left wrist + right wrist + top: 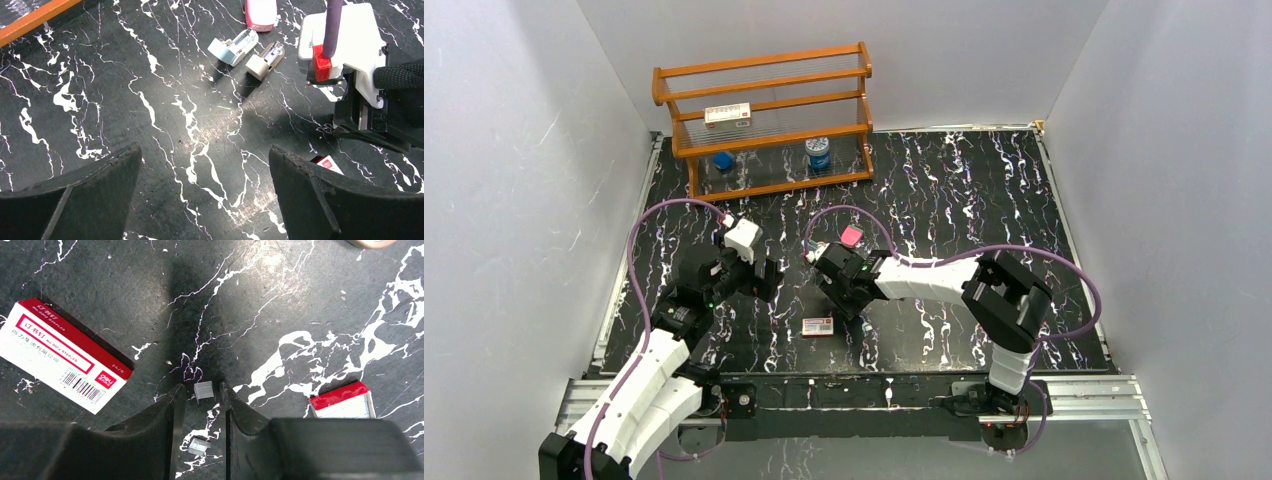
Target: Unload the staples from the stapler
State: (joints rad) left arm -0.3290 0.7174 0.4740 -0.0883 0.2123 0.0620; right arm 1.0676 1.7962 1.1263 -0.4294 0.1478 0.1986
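1. Top view: a wooden rack [764, 110] stands at the upper left of the black marbled table [984, 190], with 1 small labelled carton [728, 115] on its middle shelf. The left claw [769, 283] sits left of centre. The right claw [850, 303] is at the centre, pointing down at the table. A pink block [851, 236] lies just above the right arm's wrist. A red-and-white box [818, 326] lies flat just below and left of the right claw.

2. Left wrist view: the left claw [205, 195] is spread wide with nothing between its 2 dark fingers [90, 195], which fill the lower corners. The stapler [233, 46] lies on the table in the upper middle of the frame, hinged open, well apart from this claw. It is just below the pink block [261, 12] and just beside a tan-and-silver piece [265, 61]. The right arm's white wrist housing [350, 45] fills the upper right.

3. Right wrist view: the right claw [202, 405] has its jaws only narrowly apart, and a short strip of staples [203, 391] lies on the table between its tips. Thin gaps show on both sides, so it is not clamped. A second strip [199, 446] lies lower in the gap. The red-and-white box [65, 357] is at the left, and a red-edged tray [342, 401] is at the right.
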